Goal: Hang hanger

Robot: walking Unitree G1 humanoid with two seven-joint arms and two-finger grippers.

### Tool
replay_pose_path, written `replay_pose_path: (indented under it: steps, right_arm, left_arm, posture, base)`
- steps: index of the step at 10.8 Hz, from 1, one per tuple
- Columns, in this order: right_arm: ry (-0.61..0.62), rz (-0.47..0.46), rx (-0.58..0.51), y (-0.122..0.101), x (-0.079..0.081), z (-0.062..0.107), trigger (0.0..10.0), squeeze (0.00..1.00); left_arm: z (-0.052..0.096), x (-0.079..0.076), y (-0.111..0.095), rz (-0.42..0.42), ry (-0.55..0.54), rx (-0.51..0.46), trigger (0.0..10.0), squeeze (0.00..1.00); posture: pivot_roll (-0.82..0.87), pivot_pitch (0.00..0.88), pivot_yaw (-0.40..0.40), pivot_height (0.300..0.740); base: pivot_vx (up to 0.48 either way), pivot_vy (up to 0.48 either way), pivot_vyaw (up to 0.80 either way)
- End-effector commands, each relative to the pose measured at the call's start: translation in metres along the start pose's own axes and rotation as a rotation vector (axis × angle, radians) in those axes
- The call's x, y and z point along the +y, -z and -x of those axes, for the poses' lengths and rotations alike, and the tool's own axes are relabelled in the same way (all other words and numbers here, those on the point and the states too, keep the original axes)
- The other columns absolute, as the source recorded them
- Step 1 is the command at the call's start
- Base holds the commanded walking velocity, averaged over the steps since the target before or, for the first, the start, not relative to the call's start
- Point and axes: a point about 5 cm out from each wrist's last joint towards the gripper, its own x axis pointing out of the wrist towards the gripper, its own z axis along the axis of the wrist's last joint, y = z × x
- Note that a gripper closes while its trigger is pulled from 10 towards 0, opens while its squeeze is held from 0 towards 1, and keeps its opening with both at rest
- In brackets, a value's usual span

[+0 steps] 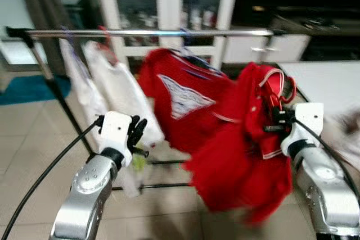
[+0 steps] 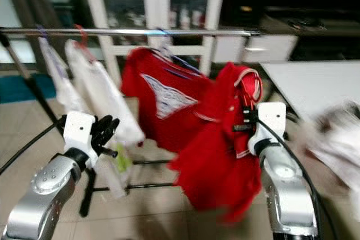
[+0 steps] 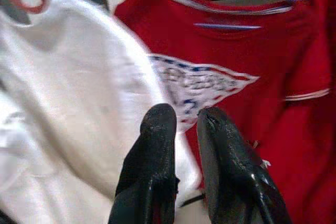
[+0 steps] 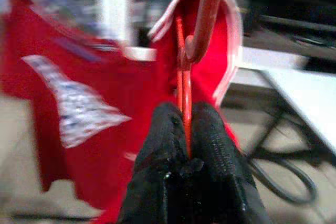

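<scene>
From the head views, I have the right gripper (image 1: pixel 279 117) clamped on the red hanger (image 1: pixel 277 85) carrying a red shirt (image 1: pixel 242 155), below the rail (image 1: pixel 152 32) near its right end. In the left wrist view my left gripper (image 3: pixel 184 124) is slightly parted, holding nothing. In the right wrist view the hook sits upright, so I'd lift it above the rail's free stretch before lowering.

red shirt (image 1: pixel 185 102) with white chest print, lettering blurred, nothing readable
</scene>
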Motion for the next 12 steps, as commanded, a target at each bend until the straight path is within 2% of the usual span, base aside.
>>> replay_pose_path:
  steps: [1, 5, 6, 7, 9, 10, 11, 12]
  right_arm:
    - [-0.03, 0.017, -0.037, -0.01, 0.0, 0.0, 10.0, 0.0]
    - [-0.101, 0.088, -0.024, -0.012, -0.009, -0.002, 10.0, 0.0]
    - [-0.237, 0.087, -0.006, -0.013, -0.006, 0.004, 10.0, 0.0]
    - [-0.287, 0.095, -0.004, -0.013, -0.004, 0.007, 10.0, 0.0]
    - [-0.477, 0.117, 0.024, -0.012, 0.004, 0.019, 10.0, 0.0]
    - [-0.486, 0.126, 0.049, -0.012, 0.007, 0.014, 10.0, 0.0]
    - [-0.383, 0.095, 0.042, -0.016, 0.003, 0.001, 10.0, 0.0]
    - [-0.219, 0.005, 0.052, -0.021, -0.003, -0.019, 10.0, 0.0]
  left_arm:
    - [0.0, -0.002, -0.004, -0.007, 0.017, -0.019, 10.0, 0.0]
    - [0.003, -0.008, 0.001, -0.03, 0.059, 0.005, 10.0, 0.0]
    - [0.004, -0.009, 0.001, -0.038, 0.076, 0.009, 10.0, 0.0]
    - [0.005, -0.01, 0.002, -0.039, 0.081, 0.01, 10.0, 0.0]
    - [0.005, -0.01, 0.002, -0.043, 0.095, 0.013, 10.0, 0.0]
    - [0.004, -0.011, 0.0, -0.059, 0.114, 0.011, 10.0, 0.0]
    - [0.003, -0.011, -0.002, -0.073, 0.115, 0.005, 10.0, 0.0]
    - [0.0, -0.012, -0.007, -0.098, 0.127, -0.004, 10.0, 0.0]
  posture:
    - [0.11, 0.014, -0.024, 0.74]
    - [0.11, 0.013, -0.026, 0.74]
    - [0.11, 0.014, -0.029, 0.74]
    - [0.11, 0.014, -0.029, 0.74]
    - [0.11, 0.013, -0.028, 0.74]
    - [0.11, 0.012, -0.029, 0.74]
    - [0.11, 0.01, -0.029, 0.74]
    - [0.11, 0.007, -0.025, 0.74]
  base:
    - [0.33, 0.0, 0.0]
    - [0.0, 0.0, 0.0]
    - [0.0, 0.0, 0.0]
    - [0.0, 0.0, 0.0]
    - [0.0, 0.0, 0.0]
    - [0.0, 0.0, 0.0]
    - [0.0, 0.0, 0.0]
    - [0.0, 0.0, 0.0]
